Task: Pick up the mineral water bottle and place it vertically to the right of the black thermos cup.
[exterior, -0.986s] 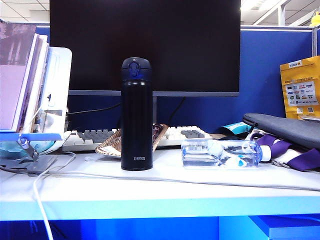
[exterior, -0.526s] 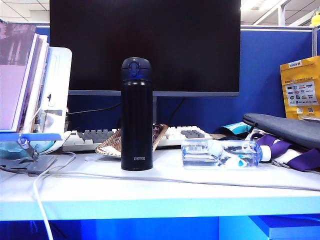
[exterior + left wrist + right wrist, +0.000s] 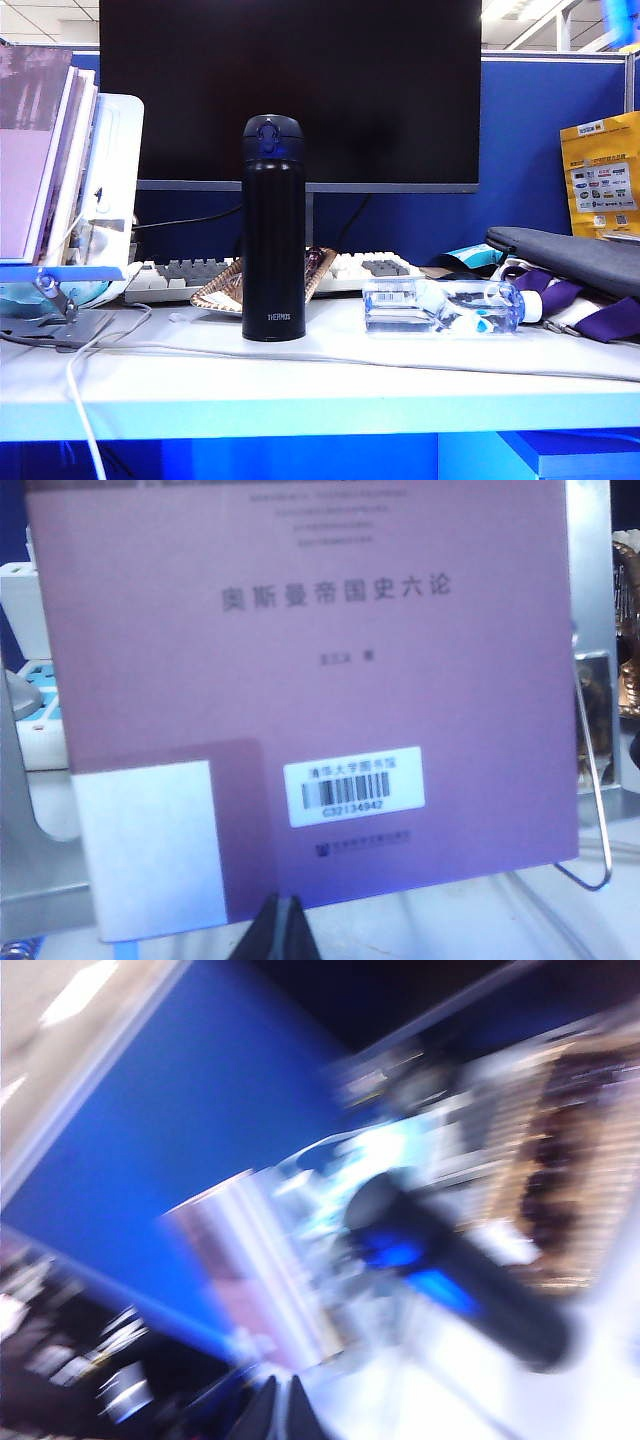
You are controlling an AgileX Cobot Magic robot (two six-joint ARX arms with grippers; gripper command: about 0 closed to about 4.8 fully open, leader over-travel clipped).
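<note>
While the black thermos cup stands upright mid-bench, the mineral water bottle lies on its side nearer the right edge. Left hand is clenched before a purple book. Right hand, blurred, seems clenched, empty.

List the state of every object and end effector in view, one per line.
mineral water bottle: lying on its side, capped, right of the thermos.
black thermos cup: upright, lid closed.
monitor: screen dark.
purple book: propped upright on a stand.
left end effector: shut, empty, facing the book.
right end effector: shut, empty; picture blurred.
</note>
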